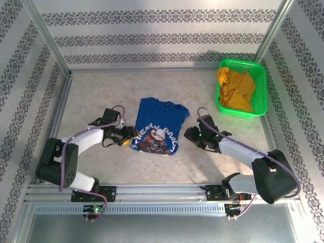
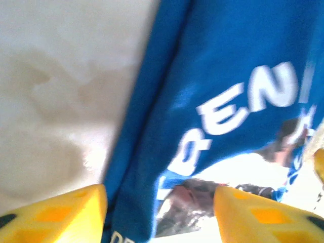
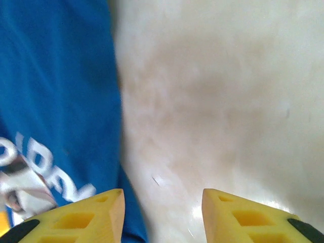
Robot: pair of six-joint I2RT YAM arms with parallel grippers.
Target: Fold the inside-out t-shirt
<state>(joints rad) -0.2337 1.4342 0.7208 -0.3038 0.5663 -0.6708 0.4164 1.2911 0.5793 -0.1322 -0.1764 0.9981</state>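
Observation:
The inside-out t-shirt [image 1: 158, 126] lies flat in the middle of the table, royal blue, with a whitish print and lettering facing up. My left gripper [image 1: 132, 136] stands open at the shirt's lower left edge. In the left wrist view the blue cloth [image 2: 228, 66] runs between the yellow fingers [image 2: 76, 207] of that gripper [image 2: 159, 197], not pinched. My right gripper [image 1: 188, 134] is open just off the shirt's right edge. In the right wrist view this gripper [image 3: 162, 202] is over bare table, its left finger [image 3: 91, 212] over the shirt's hem [image 3: 55, 101].
A green basket [image 1: 261, 88] stands at the back right with a mustard-yellow garment [image 1: 235, 90] in it. Patterned walls and metal frame posts close the table [image 1: 96, 91] on three sides. A metal rail [image 1: 162, 192] runs along the near edge.

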